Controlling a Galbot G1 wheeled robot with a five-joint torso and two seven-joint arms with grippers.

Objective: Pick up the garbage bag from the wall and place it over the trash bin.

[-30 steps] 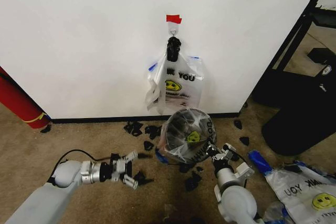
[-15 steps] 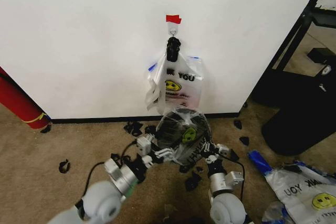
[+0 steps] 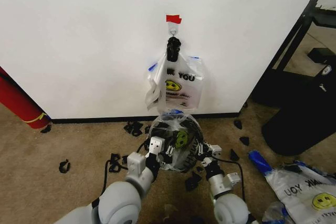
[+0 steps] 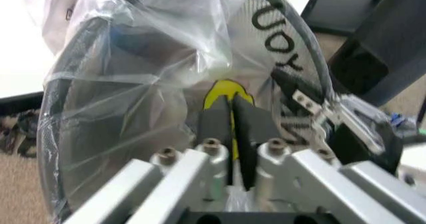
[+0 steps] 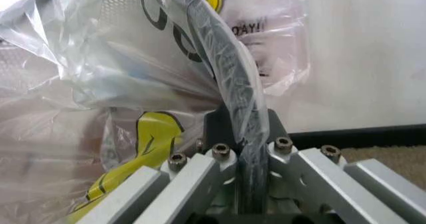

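Crinkled clear plastic wraps the trash bin (image 3: 178, 139), a small round black bin lifted between the two grippers in front of the wall (image 3: 79, 40), its open mouth tipped toward the robot. The film over it is thin and glossy, with black lettering and a yellow smiley face showing on it; whether this liner is the garbage bag with blue strips or one of the printed bags cannot be told. The left wrist view shows the bin's wall as fine black mesh under the plastic. The left gripper (image 3: 164, 148) has its dark padded fingers (image 4: 214, 121) pressed nearly together on the plastic, right at the yellow face. The right gripper (image 3: 203, 157) is clamped on the bin's black rim, which runs between its fingers in the right wrist view. On the wall above, a bunch of bags (image 3: 176, 83) hangs from a small hook (image 3: 173, 34) under a piece of red tape (image 3: 174, 19): a white printed bag in front, and clear film with blue strips at its edges behind. Black scraps (image 3: 134, 127) lie scattered on the tan carpet (image 3: 63, 140) along the black baseboard (image 3: 94, 120).
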